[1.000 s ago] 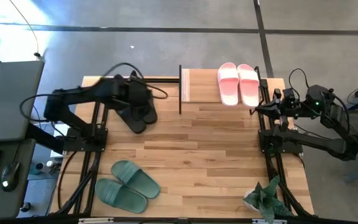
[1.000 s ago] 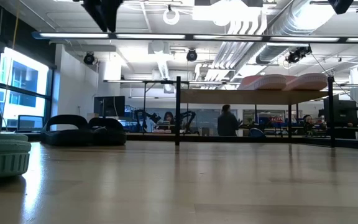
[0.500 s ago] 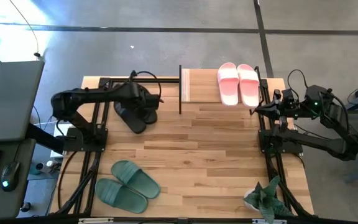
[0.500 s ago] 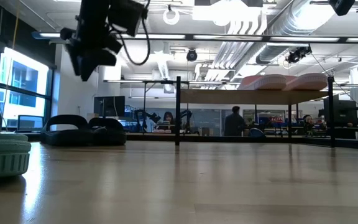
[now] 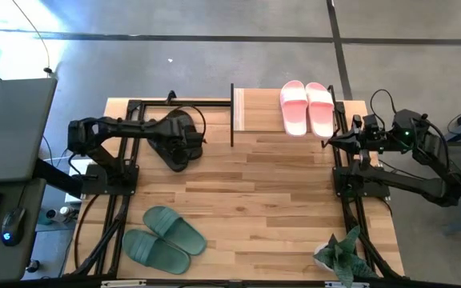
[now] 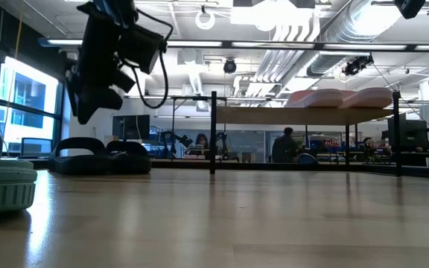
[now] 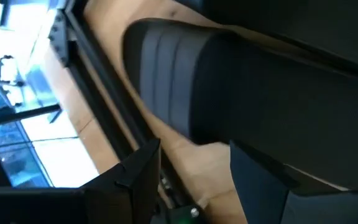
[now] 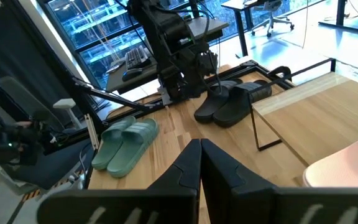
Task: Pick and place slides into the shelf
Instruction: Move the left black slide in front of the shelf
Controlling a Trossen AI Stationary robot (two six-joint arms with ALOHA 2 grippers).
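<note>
The black slides (image 5: 174, 150) lie side by side on the table's far left, soles down. My left gripper (image 5: 187, 138) hangs open just above them, slanting down; the low view shows a gap between its fingertips (image 6: 81, 113) and the black slides (image 6: 99, 157). One black slide's strap (image 7: 179, 74) fills the left wrist view beyond the open fingers (image 7: 138, 171). The pink slides (image 5: 307, 108) rest on the shelf (image 5: 254, 112) top. The green slides (image 5: 163, 237) lie at the near left. My right gripper (image 8: 200, 163) is shut and raised at the table's right edge.
A potted plant (image 5: 338, 256) stands at the near right corner. The shelf's thin black frame (image 6: 213, 132) rises right of the black slides. A desk with keyboard and mouse (image 5: 8, 226) stands off the table's left. Bare wood (image 5: 270, 200) spans the middle.
My left gripper has come down from high above the table toward the black slides and has tipped to point less steeply down. Its fingers have stayed open. The slides have not moved.
</note>
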